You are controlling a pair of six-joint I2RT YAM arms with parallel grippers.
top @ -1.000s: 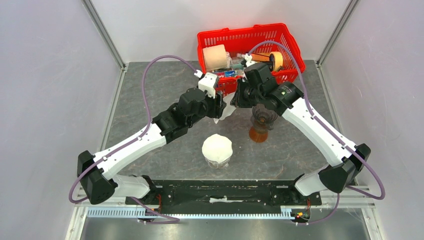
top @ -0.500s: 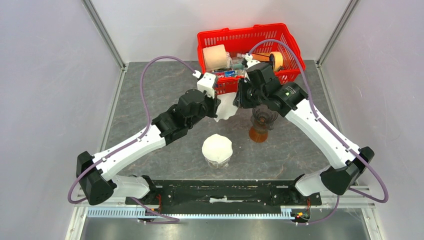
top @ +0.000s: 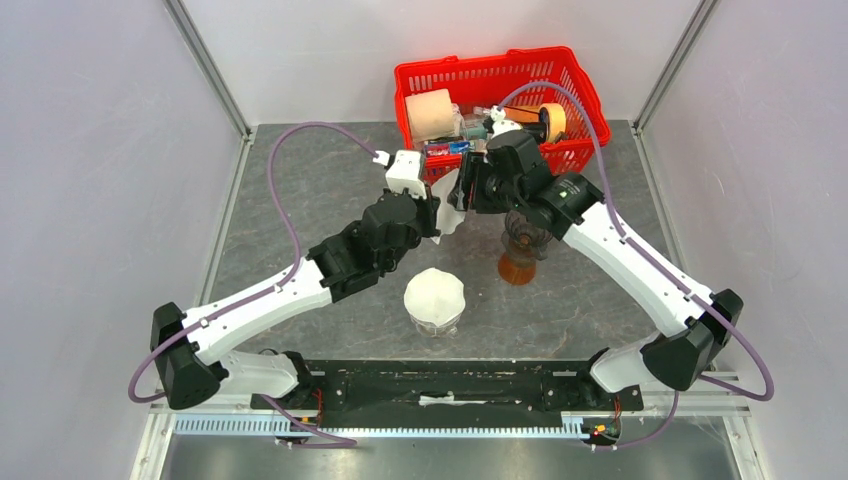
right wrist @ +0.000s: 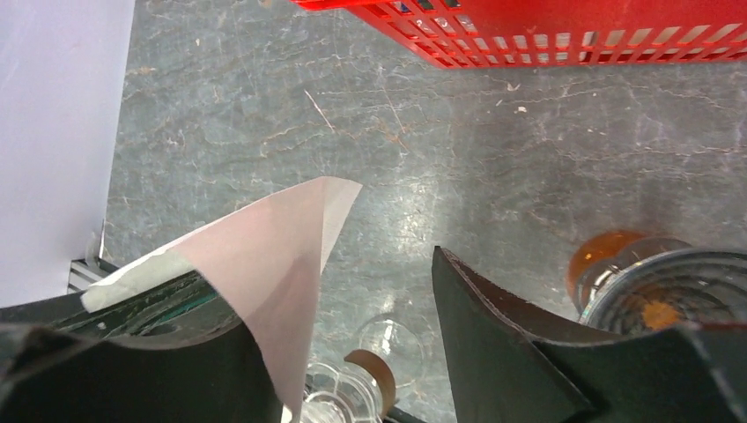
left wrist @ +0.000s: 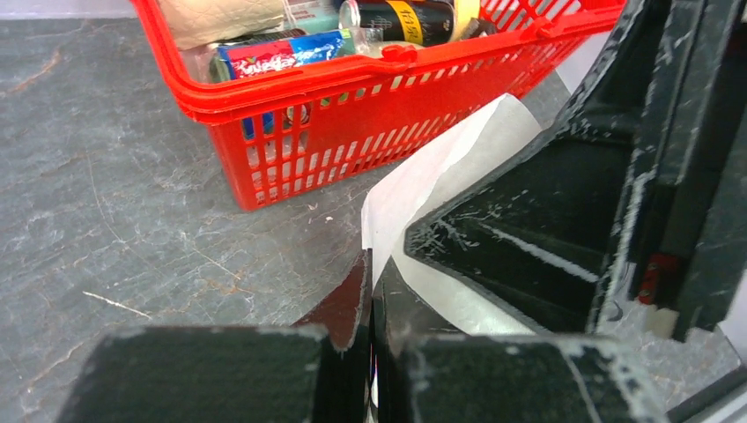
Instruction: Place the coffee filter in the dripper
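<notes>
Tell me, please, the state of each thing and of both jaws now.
left gripper, jaws shut on the coffee filter
right gripper, jaws open
coffee filter, held in the air
clear cup, upright, white paper over its mouth
dripper, upright on the brown tumbler
basket, upright, holding several items

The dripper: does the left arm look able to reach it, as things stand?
Probably yes. The dripper stands on the brown tumbler, nearer the bases than the left gripper, with the right gripper between them. However, that gripper is shut on the coffee filter, though the dripper's mouth is uncovered.
</notes>
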